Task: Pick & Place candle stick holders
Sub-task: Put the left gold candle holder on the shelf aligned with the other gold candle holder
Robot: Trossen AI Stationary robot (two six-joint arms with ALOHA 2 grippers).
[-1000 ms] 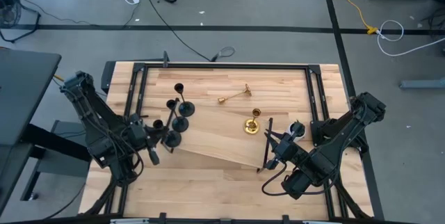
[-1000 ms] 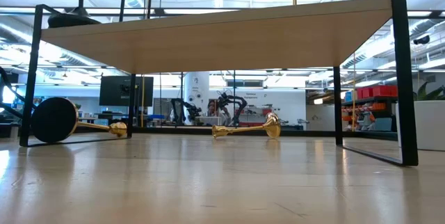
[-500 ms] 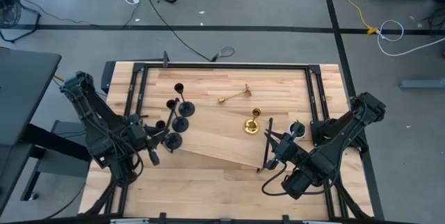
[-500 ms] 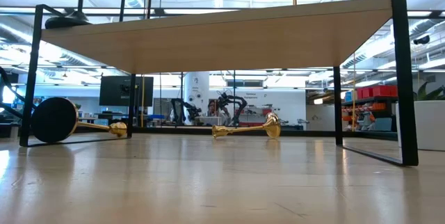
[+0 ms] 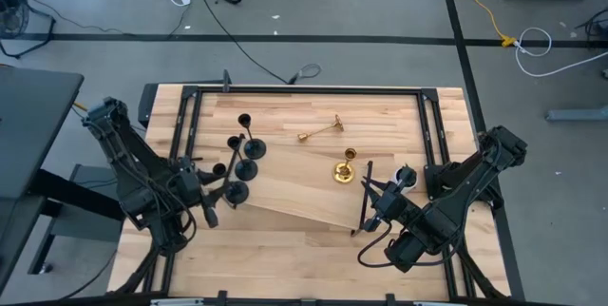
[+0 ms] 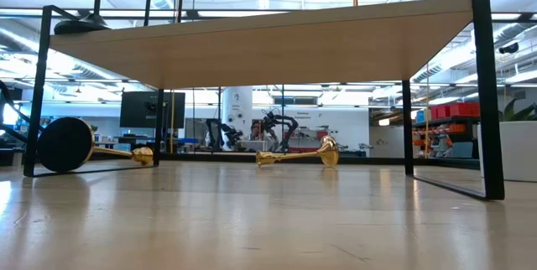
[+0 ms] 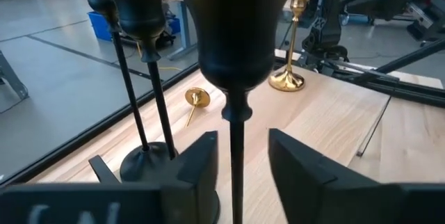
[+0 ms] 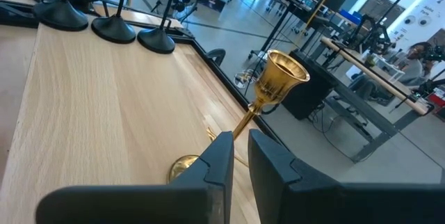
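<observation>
Several black candle stick holders (image 5: 245,159) stand upright on their round bases on the raised light board (image 5: 304,197), at its left end. My left gripper (image 5: 226,190) is open, one finger on either side of the nearest black holder's stem (image 7: 236,161), with a gap on each side. One gold holder (image 5: 345,168) stands upright on the board, and another gold one (image 5: 323,132) lies on its side farther back. My right gripper (image 8: 241,154) waits slightly open near the board's right end, nothing between its fingers, facing the standing gold holder (image 8: 274,85).
A small white pot (image 5: 404,175) sits next to my right arm. The board stands on thin black legs (image 6: 487,85). Under it lies a holder with a black disc base (image 6: 67,144). Black frame bars (image 5: 304,89) edge the table.
</observation>
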